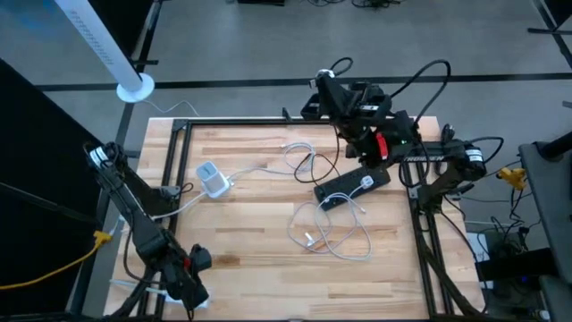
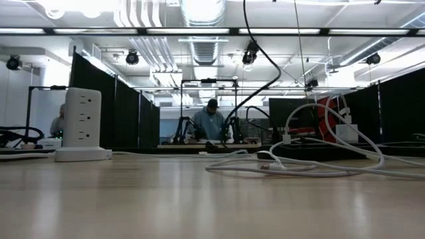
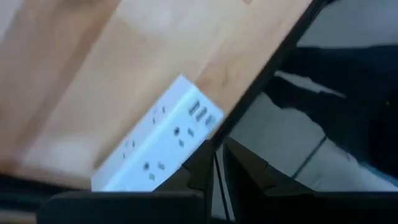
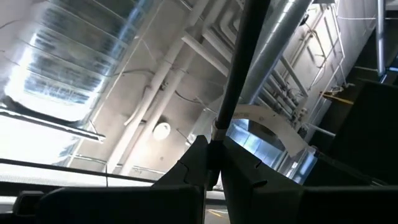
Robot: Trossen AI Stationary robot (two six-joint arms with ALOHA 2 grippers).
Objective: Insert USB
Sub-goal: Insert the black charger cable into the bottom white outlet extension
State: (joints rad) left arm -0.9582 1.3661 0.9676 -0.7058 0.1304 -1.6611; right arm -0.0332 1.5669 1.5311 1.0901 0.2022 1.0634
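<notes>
- Standing upright on the pale wooden table (image 1: 268, 259), the white tower power strip with USB ports (image 1: 212, 179) is my landmark; its white cord trails off toward the left edge.
- White USB cable (image 1: 332, 234) lies in loose loops well to the right of the tower, ungripped; one end runs to a black flat power strip (image 1: 351, 187) beyond the loops.
- Left gripper (image 3: 214, 171) sits at the table's near-left corner, away from the tower, fingers nearly closed.
- Right gripper (image 4: 212, 163) is parked over the far edge, right of its middle, pointing at the ceiling, fingers closed on a black cable.
- A person (image 2: 210, 123) works in the background.
</notes>
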